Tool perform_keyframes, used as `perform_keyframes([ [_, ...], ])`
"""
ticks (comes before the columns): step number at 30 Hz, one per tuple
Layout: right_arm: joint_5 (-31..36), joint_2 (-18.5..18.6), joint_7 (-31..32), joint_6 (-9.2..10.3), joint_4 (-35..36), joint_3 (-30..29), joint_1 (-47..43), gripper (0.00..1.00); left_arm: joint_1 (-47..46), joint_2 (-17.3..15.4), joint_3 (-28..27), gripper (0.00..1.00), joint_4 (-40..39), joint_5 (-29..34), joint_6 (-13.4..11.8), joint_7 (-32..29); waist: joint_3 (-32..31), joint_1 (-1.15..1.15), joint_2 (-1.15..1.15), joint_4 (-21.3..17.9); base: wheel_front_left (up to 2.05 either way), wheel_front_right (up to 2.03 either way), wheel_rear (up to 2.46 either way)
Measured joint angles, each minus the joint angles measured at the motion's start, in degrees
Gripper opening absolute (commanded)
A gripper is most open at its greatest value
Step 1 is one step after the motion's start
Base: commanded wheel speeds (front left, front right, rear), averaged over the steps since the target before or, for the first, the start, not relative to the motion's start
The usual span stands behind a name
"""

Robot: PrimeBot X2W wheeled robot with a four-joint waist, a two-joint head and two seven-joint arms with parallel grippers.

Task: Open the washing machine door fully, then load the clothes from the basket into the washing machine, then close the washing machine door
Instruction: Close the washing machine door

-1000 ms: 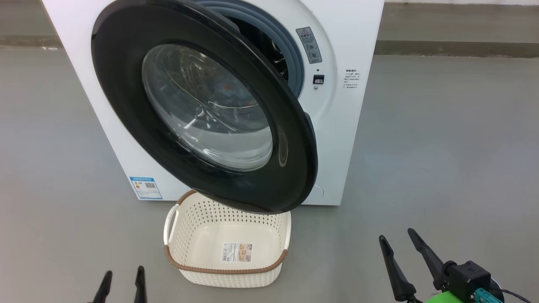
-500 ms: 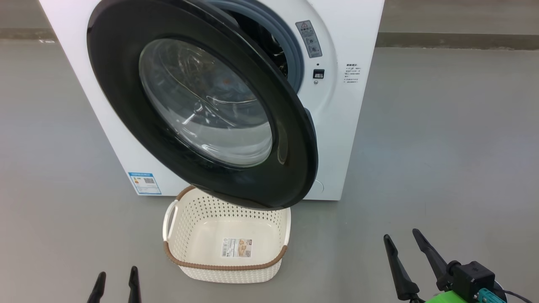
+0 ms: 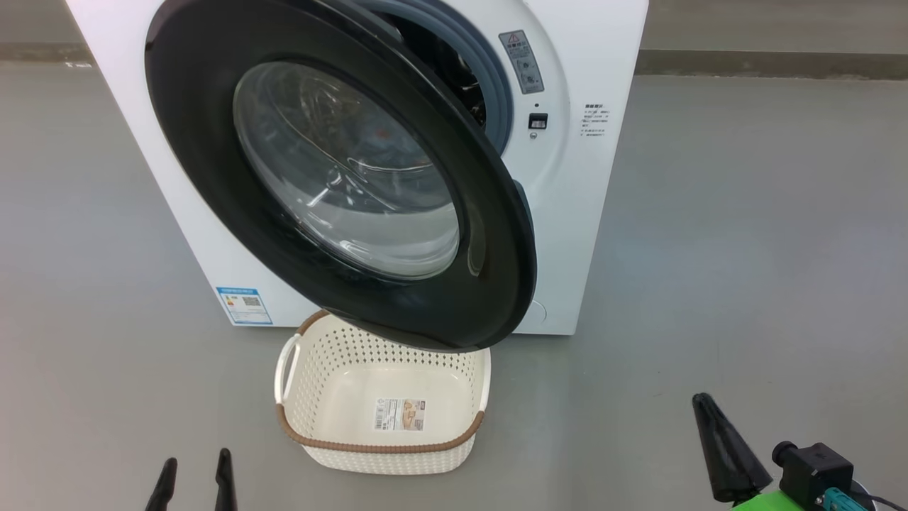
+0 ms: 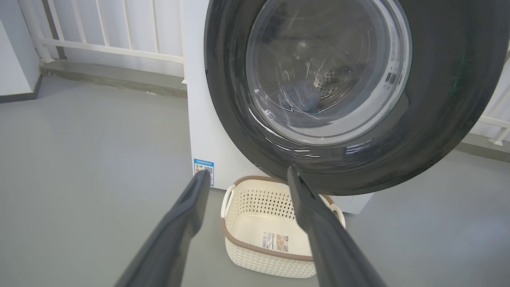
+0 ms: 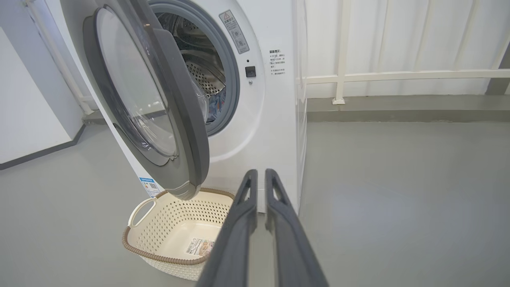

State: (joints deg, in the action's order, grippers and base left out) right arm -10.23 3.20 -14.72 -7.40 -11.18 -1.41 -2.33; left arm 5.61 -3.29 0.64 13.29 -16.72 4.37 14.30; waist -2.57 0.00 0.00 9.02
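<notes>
The washing machine point(image 3: 596, 213) stands ahead with its black door point(image 3: 206, 184) half open, the door's lower edge hanging over the basket point(image 3: 379, 448). The cream basket sits on the floor and holds nothing but its label. Blue clothes point(image 5: 217, 107) lie inside the steel drum and also show dimly through the door glass point(image 4: 305, 93). My left gripper point(image 3: 195, 479) is open at the lower left, short of the basket, its fingers point(image 4: 191, 207) framing the basket. My right gripper point(image 3: 706, 408) is shut on nothing at the lower right, its fingers point(image 5: 243, 207) pressed nearly together.
Bare grey floor point(image 3: 745, 248) spreads to the right of the machine. A white railing point(image 5: 398, 75) on a grey curb runs behind it. A white wall with a dark skirting point(image 5: 28, 119) is at the left.
My right gripper's two fingers have come together and drawn back toward the lower right. The head camera has shifted a little. The door, the basket and the left gripper stay where they were.
</notes>
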Motion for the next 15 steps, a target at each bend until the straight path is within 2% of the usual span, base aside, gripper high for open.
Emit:
perform_keyframes([
  [15,-0.48,-0.53,0.00,0.00,-1.22,-1.24,2.13,0.00,-0.03,0.42,-0.29,1.00,-0.20,0.02,0.52,0.00,1.14,0.00,0.00,0.60,0.00,0.00,0.00],
])
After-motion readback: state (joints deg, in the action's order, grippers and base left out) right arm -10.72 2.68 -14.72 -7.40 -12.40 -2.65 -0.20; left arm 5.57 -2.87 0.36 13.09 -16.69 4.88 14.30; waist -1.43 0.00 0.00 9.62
